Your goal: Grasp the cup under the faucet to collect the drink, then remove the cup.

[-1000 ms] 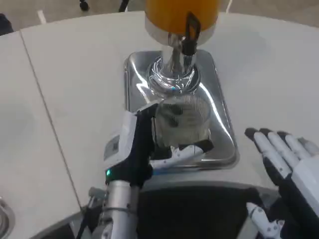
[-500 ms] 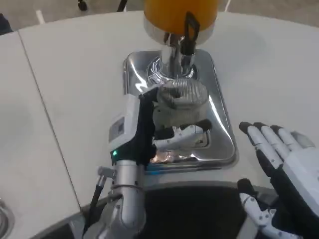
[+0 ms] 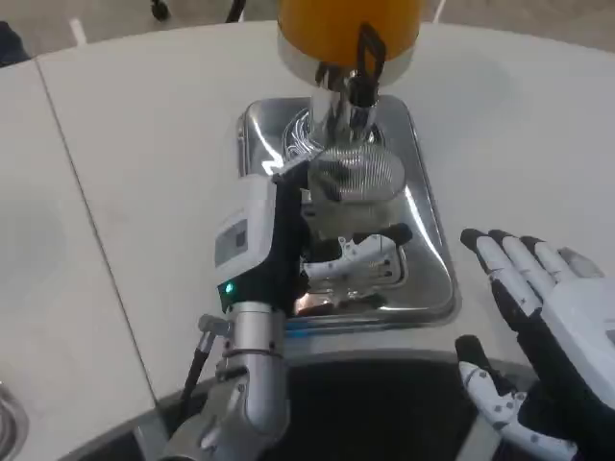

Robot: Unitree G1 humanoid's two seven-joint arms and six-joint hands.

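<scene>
- The faucet (image 3: 348, 91) hangs just above the cup (image 3: 354, 192), blocking it from above.
- Bare table (image 3: 519, 125) lies open right of the tray (image 3: 428, 245).

An orange tank (image 3: 348, 24) tops the mirror-silver tray (image 3: 423, 240); the clear cup (image 3: 354, 187) looks faintly ribbed.
</scene>
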